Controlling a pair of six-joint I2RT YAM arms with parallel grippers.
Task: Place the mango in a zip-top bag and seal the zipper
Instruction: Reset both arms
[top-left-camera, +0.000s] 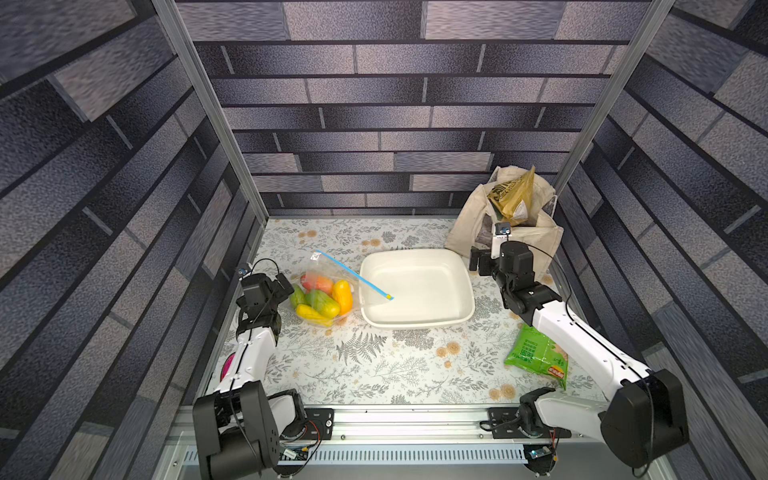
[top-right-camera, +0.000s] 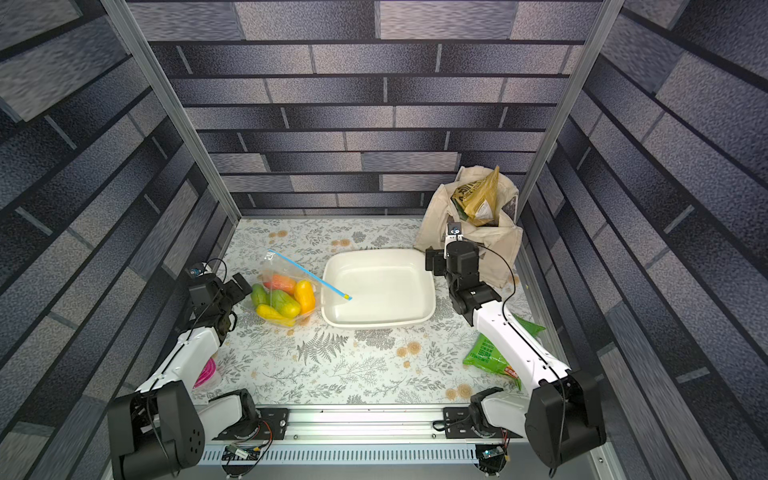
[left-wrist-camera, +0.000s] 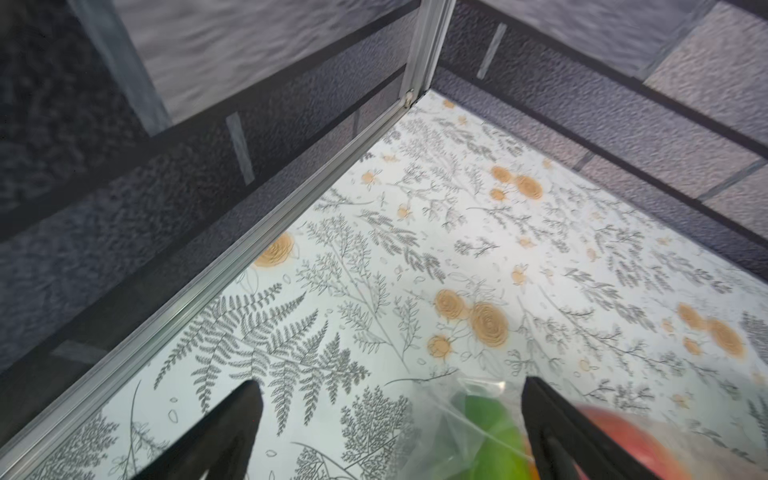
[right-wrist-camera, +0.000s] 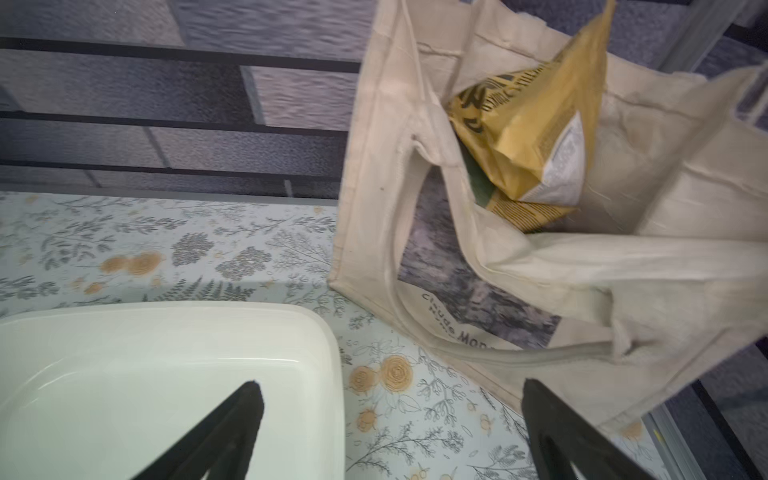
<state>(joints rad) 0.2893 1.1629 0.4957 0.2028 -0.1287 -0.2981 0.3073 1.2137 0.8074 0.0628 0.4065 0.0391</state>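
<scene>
Across the lower middle of both top views spreads the floral table (top-left-camera: 374, 365). At its upper right corner slumps a beige canvas tote (top-left-camera: 469, 224) with a gold packet (top-left-camera: 513, 199) poking out of it. At centre sits the white tray (top-left-camera: 419, 325), bare inside. Just left of the tray lies the zip-top bag (top-left-camera: 315, 262), clear and crinkled, its lower right edge touching the tray's left wall. A green snack packet (top-left-camera: 536, 357) lies at the lower right, partly under the right arm.

Inside the bag are the mangoes (top-left-camera: 322, 303): green, yellow and one reddish, bunched together. The left gripper (left-wrist-camera: 390, 382) sits just beside the bag's left edge, jaws spread wide and holding nothing; in the left wrist view a corner of the bag shows between its fingers (left-wrist-camera: 232, 419). The right gripper (right-wrist-camera: 390, 383) hangs over the tray's upper right corner beside the tote, likewise wide apart and empty.

The zipper (top-left-camera: 355, 274) slants from upper left to lower right, and its small yellow end (top-left-camera: 390, 297) reaches over the tray. Whether it is pressed fully closed cannot be told.
</scene>
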